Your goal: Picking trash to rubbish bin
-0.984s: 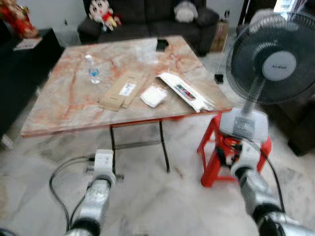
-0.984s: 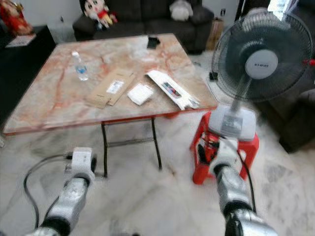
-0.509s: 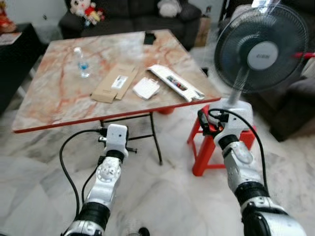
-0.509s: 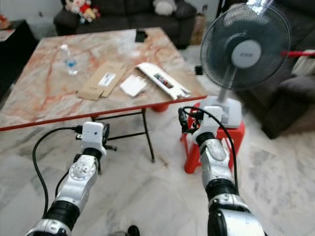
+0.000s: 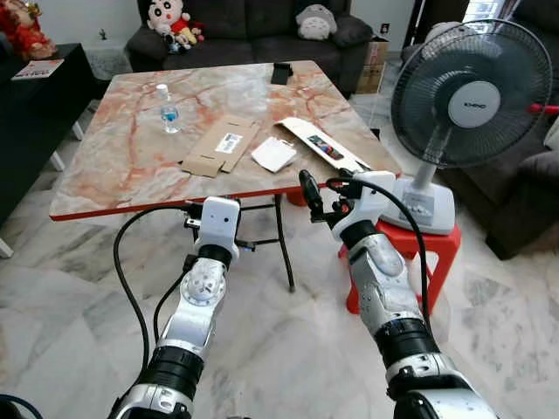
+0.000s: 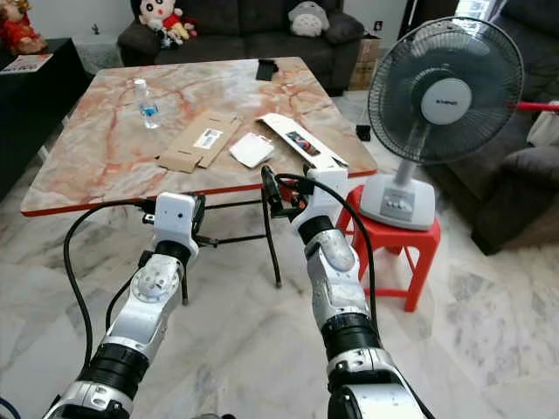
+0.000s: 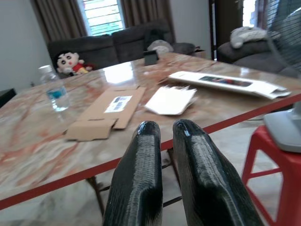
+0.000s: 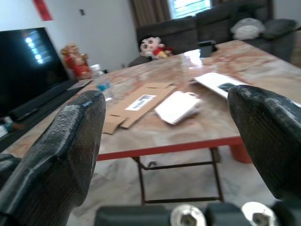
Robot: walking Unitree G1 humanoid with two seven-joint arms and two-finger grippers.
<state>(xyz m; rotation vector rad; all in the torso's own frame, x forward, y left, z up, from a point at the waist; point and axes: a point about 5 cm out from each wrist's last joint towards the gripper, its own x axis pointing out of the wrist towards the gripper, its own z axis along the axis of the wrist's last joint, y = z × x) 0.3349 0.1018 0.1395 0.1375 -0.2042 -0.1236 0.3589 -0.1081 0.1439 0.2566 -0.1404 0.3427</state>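
Note:
On the marble-patterned table (image 5: 105, 175) lie a flattened cardboard box (image 5: 220, 147), a white crumpled paper packet (image 5: 273, 154) and a long white box (image 5: 321, 147). A small water bottle (image 5: 166, 108) stands further back on the left. Both arms are raised in front of the table's red front edge, a little above the tabletop. My left gripper (image 7: 162, 128) is shut with nothing between its fingers and faces the cardboard and the packet. My right gripper (image 5: 325, 194) is open, its fingers (image 8: 84, 113) spread wide and empty, just short of the edge below the long box.
A standing fan (image 5: 467, 96) sits on a red plastic stool (image 5: 410, 253) right of the table. A dark sofa (image 5: 253, 30) with plush toys is behind, a black cabinet (image 5: 31, 105) on the left, an armchair (image 5: 524, 205) on the right. A black object (image 5: 281, 74) lies at the table's far edge.
The camera view has shifted and sharpened. Both arms have come up and forward towards the table's front edge, and the right gripper now stands in front of the edge instead of beside the stool.

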